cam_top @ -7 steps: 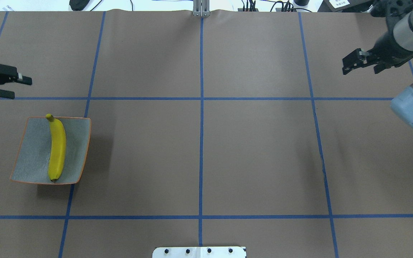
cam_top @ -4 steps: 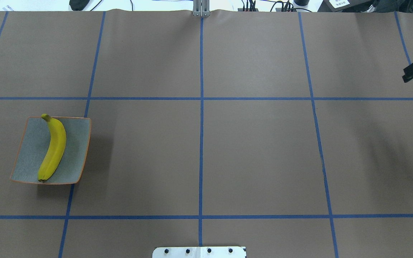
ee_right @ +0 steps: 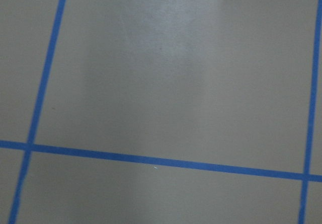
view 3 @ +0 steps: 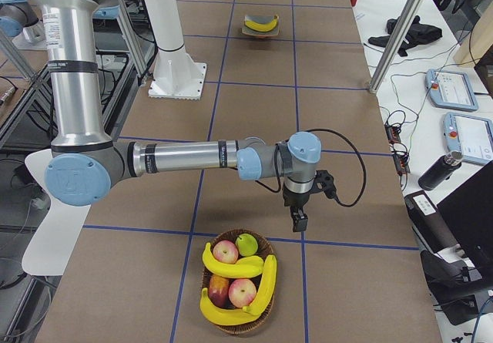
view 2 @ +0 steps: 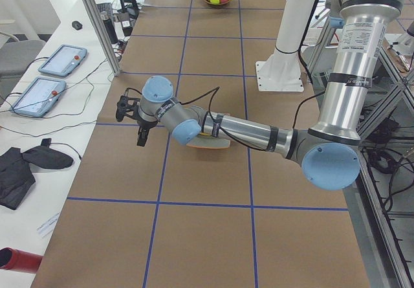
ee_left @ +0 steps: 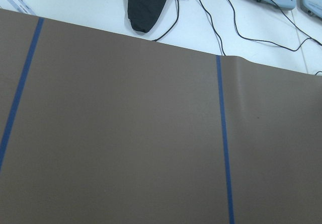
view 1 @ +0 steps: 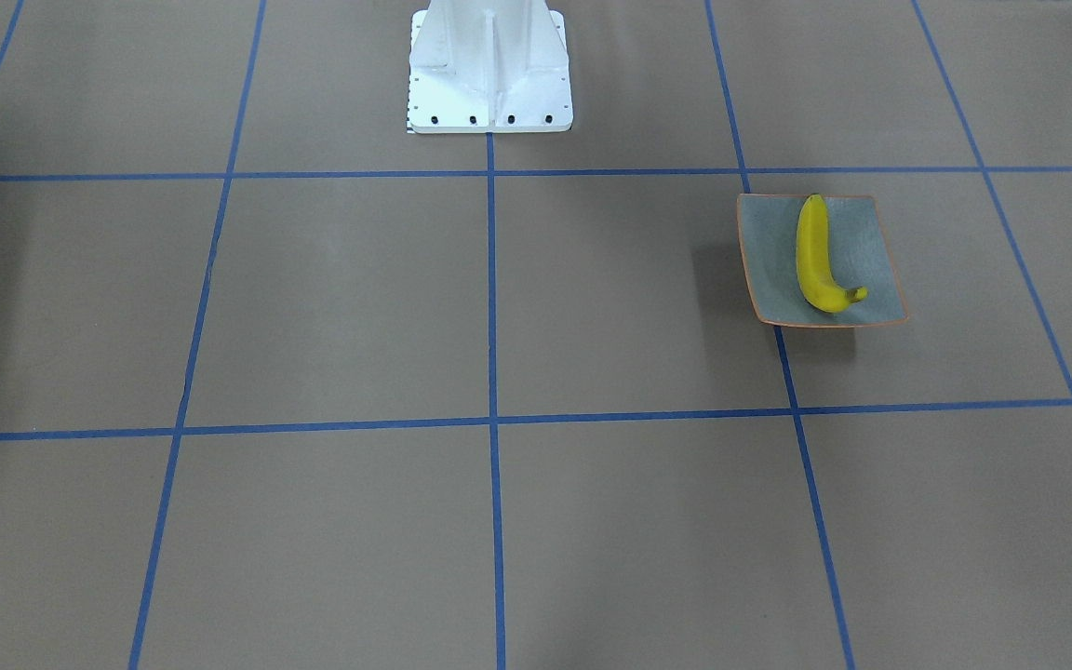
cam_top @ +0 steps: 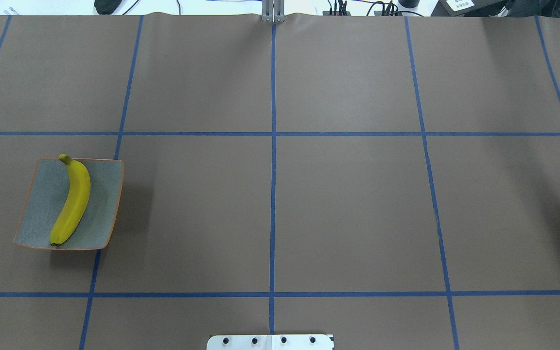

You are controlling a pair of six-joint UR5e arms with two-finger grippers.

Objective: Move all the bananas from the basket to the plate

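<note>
One yellow banana (cam_top: 71,201) lies slanted on the grey-green plate (cam_top: 103,204) with the orange rim, at the left of the table; both also show in the front-facing view, banana (view 1: 815,256) on plate (view 1: 871,251). Three bananas (view 3: 231,267) lie in the wicker basket (view 3: 248,328) with apples at the table's right end. My right gripper (view 3: 298,220) hangs just above the basket's far rim; it is open. My left gripper (view 2: 131,123) hovers over the table beyond the plate (view 2: 217,144); only a sliver shows in the front-facing view, but it is open.
The white robot base (view 1: 489,70) stands at the table's robot side. Blue tape lines grid the brown table. Tablets and cables (view 2: 48,84) lie on the white bench beyond the far edge. The basket also holds red apples and a green one (view 3: 246,243).
Both grippers have moved outward and left the overhead view. The banana on the plate has swung from straight to slanted, its lower end toward the plate's left.
</note>
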